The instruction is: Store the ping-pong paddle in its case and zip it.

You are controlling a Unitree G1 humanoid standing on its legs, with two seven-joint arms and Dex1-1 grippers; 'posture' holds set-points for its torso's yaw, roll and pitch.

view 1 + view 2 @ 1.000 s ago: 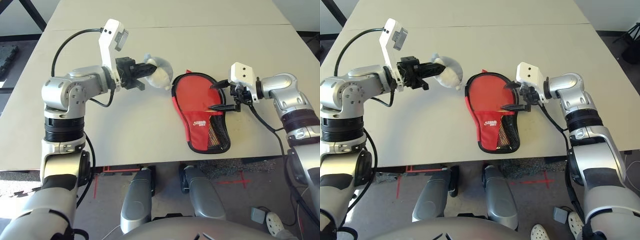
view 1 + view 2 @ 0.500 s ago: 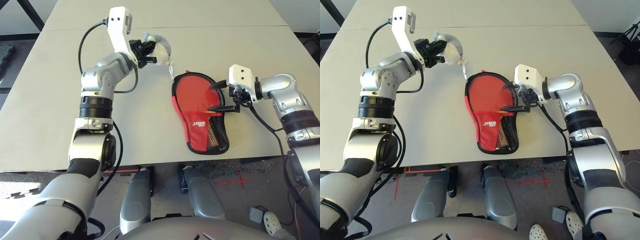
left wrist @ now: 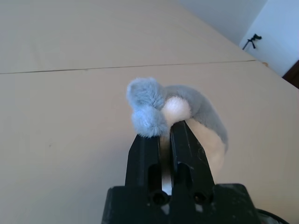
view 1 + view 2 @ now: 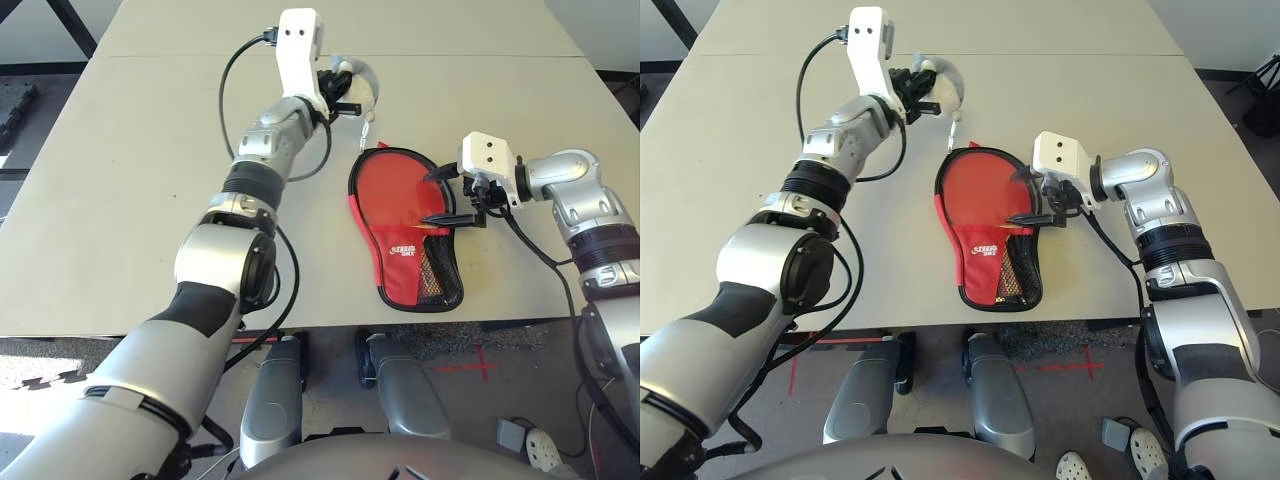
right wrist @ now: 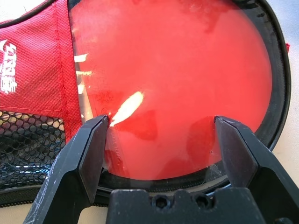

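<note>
— Where is the case?

— The case (image 4: pixel 405 235) lies flat on the pale counter (image 4: pixel 120 180), round end toward the far side, narrow end with the black mesh pocket (image 4: pixel 432 275) toward the near edge. A white logo (image 4: pixel 402 250) sits on the red fabric.

— And the ping-pong paddle?

— The ping-pong paddle (image 5: pixel 187 70) lies in the round part of the case: its glossy red rubber face shows there, ringed by the black piping. The handle is hidden from sight.

— The right pincer?

— The right pincer (image 4: pixel 440 195) is at the case's right edge, its two black fingers (image 5: pixel 91 149) spread wide apart, both tips over the right part of the red face, gripping nothing.

— The left one?

— The left pincer (image 3: pixel 164 135) is stretched far across the counter, beyond the round end of the case and apart from it. Its fingers are clamped nearly together on a small grey-and-white plush toy (image 3: pixel 187 109), held up off the counter. A thin tag or cord (image 4: pixel 365 130) hangs from the toy toward the case's top edge; whether it touches is unclear.
</note>
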